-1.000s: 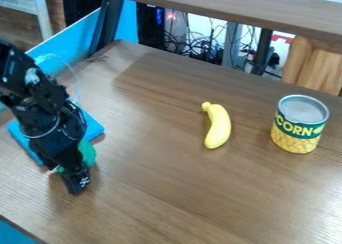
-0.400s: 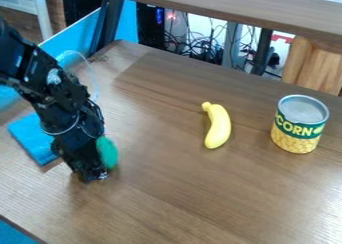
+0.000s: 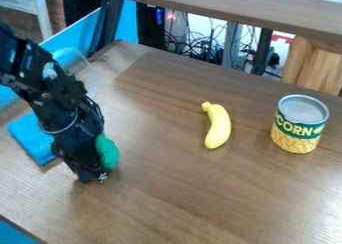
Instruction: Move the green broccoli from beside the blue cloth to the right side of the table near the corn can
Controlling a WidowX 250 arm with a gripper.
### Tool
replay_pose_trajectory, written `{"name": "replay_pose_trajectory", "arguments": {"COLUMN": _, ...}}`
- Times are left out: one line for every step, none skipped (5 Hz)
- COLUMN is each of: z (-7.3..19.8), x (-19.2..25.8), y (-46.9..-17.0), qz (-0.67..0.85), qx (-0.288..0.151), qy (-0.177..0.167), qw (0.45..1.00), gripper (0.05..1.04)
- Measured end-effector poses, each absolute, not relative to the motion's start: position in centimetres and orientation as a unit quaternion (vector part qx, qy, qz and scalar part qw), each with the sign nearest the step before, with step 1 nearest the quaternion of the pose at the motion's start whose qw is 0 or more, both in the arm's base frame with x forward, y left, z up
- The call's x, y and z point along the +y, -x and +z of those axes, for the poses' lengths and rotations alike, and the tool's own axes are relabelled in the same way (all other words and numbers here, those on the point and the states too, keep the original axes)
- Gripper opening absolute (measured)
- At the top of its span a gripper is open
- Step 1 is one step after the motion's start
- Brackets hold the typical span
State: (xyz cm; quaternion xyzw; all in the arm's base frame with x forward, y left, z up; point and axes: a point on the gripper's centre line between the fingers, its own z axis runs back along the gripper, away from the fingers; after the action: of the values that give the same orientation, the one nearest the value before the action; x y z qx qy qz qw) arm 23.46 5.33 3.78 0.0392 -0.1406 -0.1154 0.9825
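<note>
From where I stand, I can read "CORN" in pale yellow capitals on the dark green band [image 3: 298,129] of the can [image 3: 294,142], which stands upright, well apart from the gripper [image 3: 92,177], over to its right and farther back on the table [image 3: 194,195].

Looks like a lab or workshop | tangled cables [image 3: 200,54] behind the wooden table [image 3: 167,198] | robot arm [image 3: 50,95] at left

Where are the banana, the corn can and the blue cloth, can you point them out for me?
Banana [image 3: 219,125]: camera view, middle of its yellow body.
Corn can [image 3: 298,128]: camera view, front of its label.
Blue cloth [image 3: 33,140]: camera view, the bare part left of the gripper [image 3: 92,178].
</note>
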Motion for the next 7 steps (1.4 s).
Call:
{"name": "replay_pose_trajectory", "arguments": {"z": 6.4, "x": 4.1, "y": -23.2, "qz": -0.126, "qx": -0.165, "qy": -0.010, "qw": 0.978, "gripper": 0.336}}
{"name": "replay_pose_trajectory", "arguments": {"z": 9.3, "x": 1.2, "y": -24.0, "qz": -0.127, "qx": -0.189, "qy": 0.036, "qw": 0.973, "gripper": 0.336}}
{"name": "replay_pose_trajectory", "arguments": {"z": 10.1, "x": -3.8, "y": -25.0, "qz": -0.165, "qx": -0.184, "qy": 0.058, "qw": 0.967, "gripper": 0.336}}
{"name": "replay_pose_trajectory", "arguments": {"z": 8.7, "x": -8.5, "y": -26.4, "qz": -0.238, "qx": -0.139, "qy": 0.033, "qw": 0.961, "gripper": 0.336}}
{"name": "replay_pose_trajectory", "arguments": {"z": 7.7, "x": -13.5, "y": -27.8, "qz": -0.279, "qx": -0.117, "qy": 0.027, "qw": 0.953, "gripper": 0.336}}
{"name": "replay_pose_trajectory", "arguments": {"z": 6.7, "x": -17.5, "y": -29.1, "qz": -0.305, "qx": -0.103, "qy": 0.035, "qw": 0.946, "gripper": 0.336}}
{"name": "replay_pose_trajectory", "arguments": {"z": 6.3, "x": -19.2, "y": -30.0, "qz": -0.313, "qx": -0.096, "qy": 0.036, "qw": 0.944, "gripper": 0.336}}
